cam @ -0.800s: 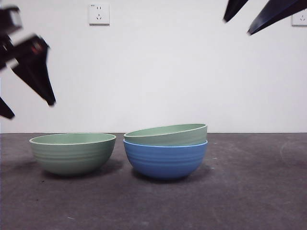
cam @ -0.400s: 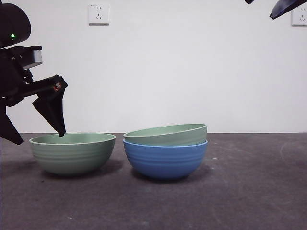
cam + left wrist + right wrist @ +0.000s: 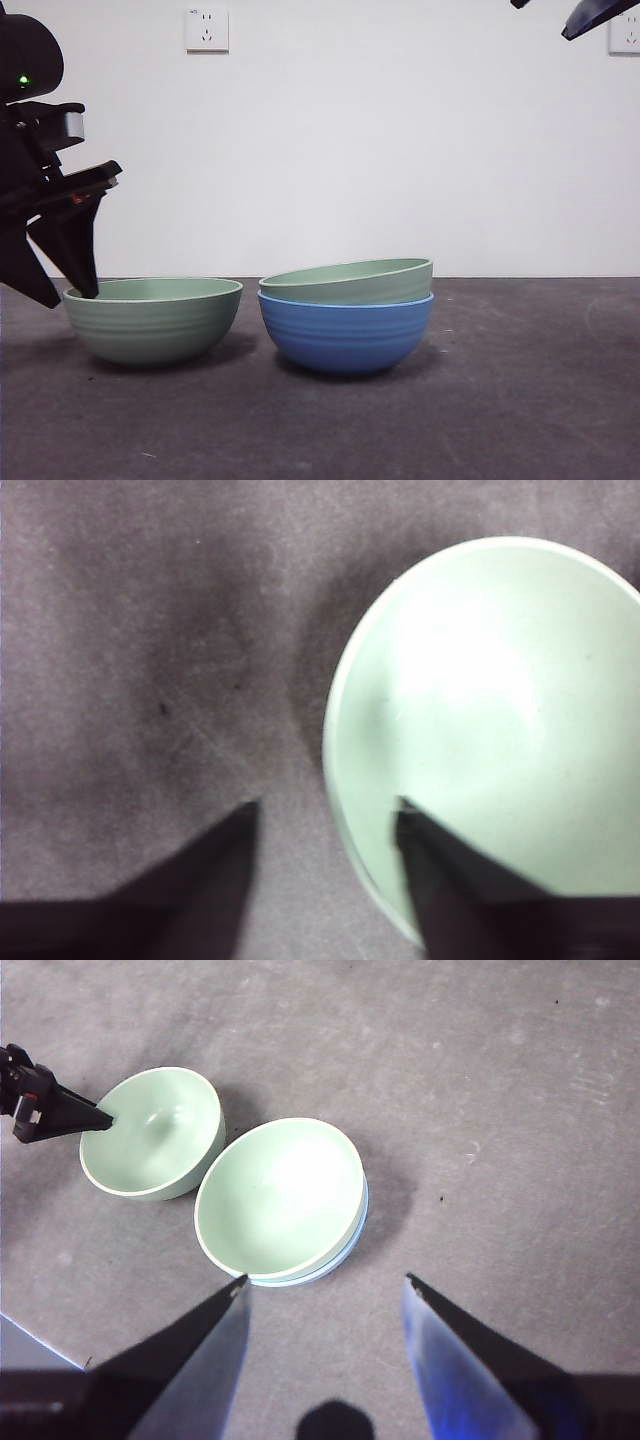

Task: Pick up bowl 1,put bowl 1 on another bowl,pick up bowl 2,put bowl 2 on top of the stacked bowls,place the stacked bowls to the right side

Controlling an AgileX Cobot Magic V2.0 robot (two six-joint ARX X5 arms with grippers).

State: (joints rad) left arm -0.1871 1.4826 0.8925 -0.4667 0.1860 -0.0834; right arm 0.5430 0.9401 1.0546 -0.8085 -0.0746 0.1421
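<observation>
Pale green loose bowl sits just left of the green-on-blue stack. Left gripper gapes astride its outer rim, one jaw inside, one outside. Right gripper, spread, waits high above.

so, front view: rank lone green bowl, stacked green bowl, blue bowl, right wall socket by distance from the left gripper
1. Lone green bowl, left gripper fingers straddling its rim.
2. Stacked green bowl and blue bowl beneath it, centre: too close to call.
3. Right wall socket, top right corner.
</observation>
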